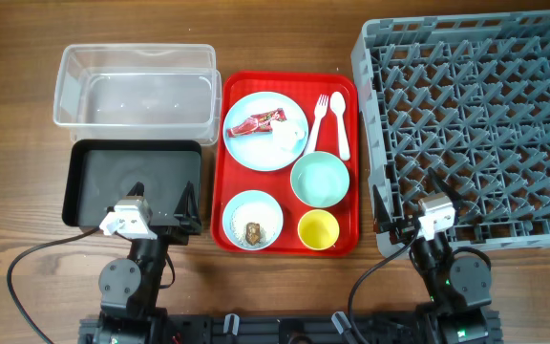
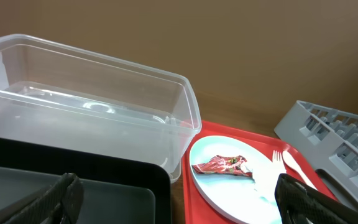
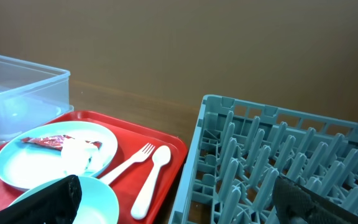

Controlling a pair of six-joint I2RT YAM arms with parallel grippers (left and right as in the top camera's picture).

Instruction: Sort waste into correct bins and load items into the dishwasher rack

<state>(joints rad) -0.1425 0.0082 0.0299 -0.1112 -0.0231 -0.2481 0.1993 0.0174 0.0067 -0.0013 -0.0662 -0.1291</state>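
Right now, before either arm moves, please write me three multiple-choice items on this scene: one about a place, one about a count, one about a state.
1. Where does the red snack wrapper lie?
A) in the mint green bowl
B) on the large pale blue plate
C) in the small pale blue bowl

2. How many bowls stand on the red serving tray?
A) one
B) two
C) three

3. How are the left gripper and the right gripper?
A) both open, holding nothing
B) both shut
C) left open, right shut

Answers:
1 B: the wrapper rests on the plate, beside the crumpled white napkin.
2 B: only the pale blue one and the mint green one are bowls.
3 A: each wrist view shows the jaws wide apart with nothing gripped.
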